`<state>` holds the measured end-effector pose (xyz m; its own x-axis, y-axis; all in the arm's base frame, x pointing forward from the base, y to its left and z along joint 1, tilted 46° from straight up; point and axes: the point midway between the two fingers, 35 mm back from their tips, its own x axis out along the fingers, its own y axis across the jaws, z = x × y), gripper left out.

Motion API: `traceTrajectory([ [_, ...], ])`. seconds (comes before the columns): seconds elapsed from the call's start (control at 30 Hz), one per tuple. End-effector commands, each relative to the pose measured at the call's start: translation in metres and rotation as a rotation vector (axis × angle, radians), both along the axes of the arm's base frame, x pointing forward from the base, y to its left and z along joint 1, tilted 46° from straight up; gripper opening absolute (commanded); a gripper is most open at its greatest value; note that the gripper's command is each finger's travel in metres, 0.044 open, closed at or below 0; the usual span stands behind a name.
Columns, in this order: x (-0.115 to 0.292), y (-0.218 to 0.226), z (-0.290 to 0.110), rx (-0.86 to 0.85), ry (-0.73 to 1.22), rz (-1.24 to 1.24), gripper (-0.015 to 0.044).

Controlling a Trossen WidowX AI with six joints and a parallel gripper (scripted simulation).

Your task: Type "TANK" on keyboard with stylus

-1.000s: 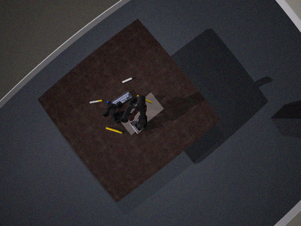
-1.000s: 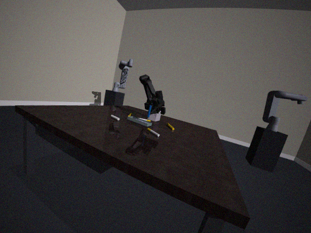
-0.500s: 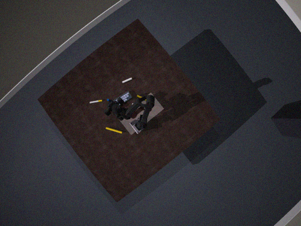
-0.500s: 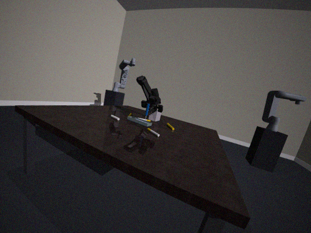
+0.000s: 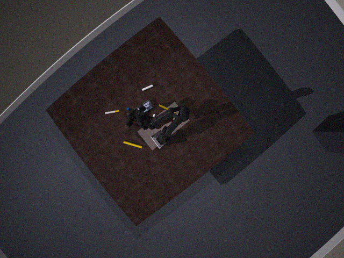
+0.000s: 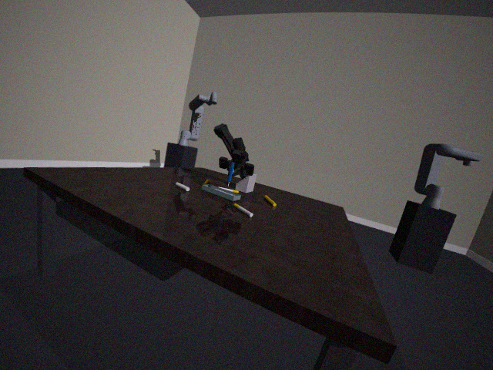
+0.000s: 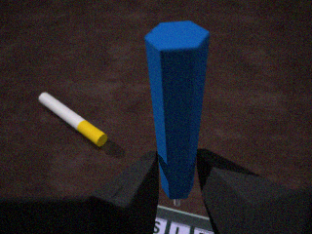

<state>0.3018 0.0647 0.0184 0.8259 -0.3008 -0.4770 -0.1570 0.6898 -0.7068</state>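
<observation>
My gripper is shut on the blue hexagonal stylus, which stands upright between the black fingers. Its thin metal tip points down at the keyboard. In the wrist view only the keyboard's far edge with a few keys shows under the tip. I cannot tell whether the tip touches a key. The arm leans over the keyboard and hides most of it in the overhead view.
A white and yellow pen lies on the brown desk left of the stylus. A white stick and two yellow sticks, one and another, lie around the keyboard. Other robot arms stand off the desk.
</observation>
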Motion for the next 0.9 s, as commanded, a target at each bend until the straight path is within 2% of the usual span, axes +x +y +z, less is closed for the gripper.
traceTrajectory([
  [0.0,-0.002,-0.003,0.003,0.001,0.025,0.026,0.0000],
  [0.87,-0.029,-0.021,0.026,0.021,0.156,0.195,0.0000],
])
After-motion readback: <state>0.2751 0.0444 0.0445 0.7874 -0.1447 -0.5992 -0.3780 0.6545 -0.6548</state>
